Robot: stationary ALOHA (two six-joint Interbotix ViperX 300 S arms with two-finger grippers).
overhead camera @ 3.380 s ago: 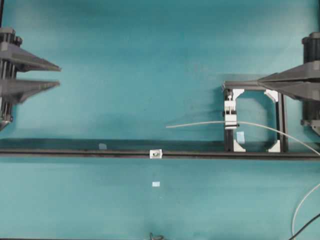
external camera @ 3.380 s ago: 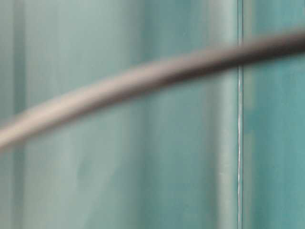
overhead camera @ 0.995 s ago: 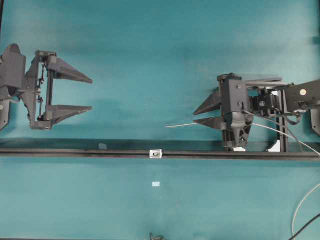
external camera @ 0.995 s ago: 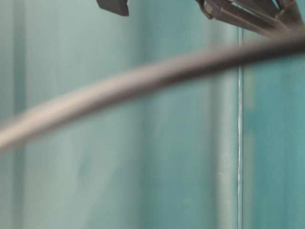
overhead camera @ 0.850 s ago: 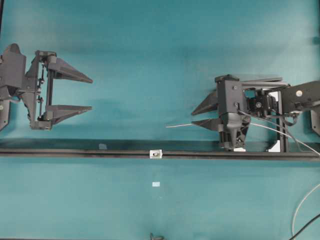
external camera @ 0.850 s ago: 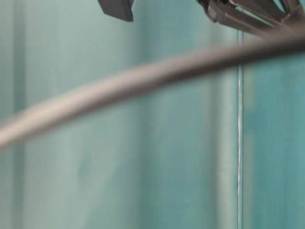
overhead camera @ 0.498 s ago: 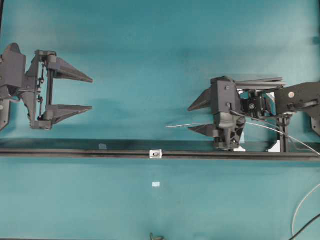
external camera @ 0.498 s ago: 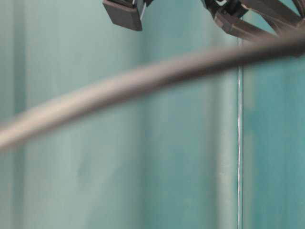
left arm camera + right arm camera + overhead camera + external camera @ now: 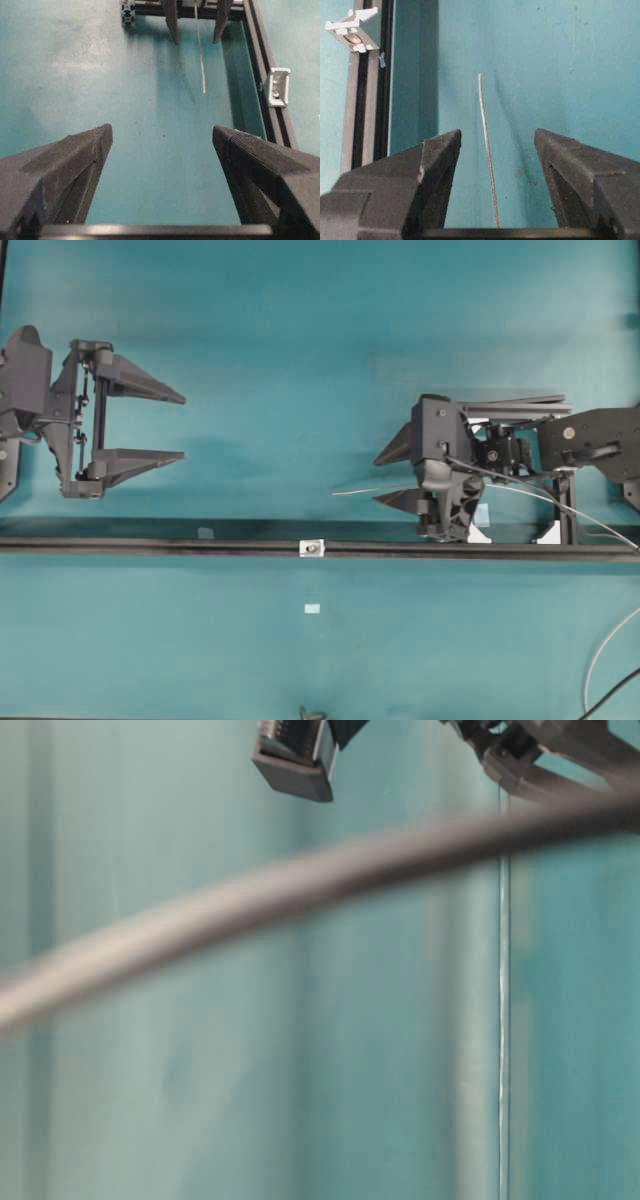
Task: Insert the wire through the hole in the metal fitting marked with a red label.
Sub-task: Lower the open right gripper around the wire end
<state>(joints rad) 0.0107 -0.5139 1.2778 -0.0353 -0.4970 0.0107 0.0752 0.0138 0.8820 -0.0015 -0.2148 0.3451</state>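
From overhead, my right hand (image 9: pixel 392 477) stands apart astride the wire (image 9: pixel 365 490), whose free tip lies up and right of the metal fitting (image 9: pixel 312 548) on the black rail (image 9: pixel 150 545); my left hand (image 9: pixel 182 426) waits apart, empty. At table level, only blur. Through my right wrist, the wire (image 9: pixel 486 145) runs between the fingers (image 9: pixel 437 165), untouched. I should close squarely, well behind the tip.

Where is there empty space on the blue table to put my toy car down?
The widest bare patch lies between the left gripper and the right gripper, above the black rail. Below the rail is also mostly bare, apart from a tape scrap. It is crowded at right, around the wire and frame.
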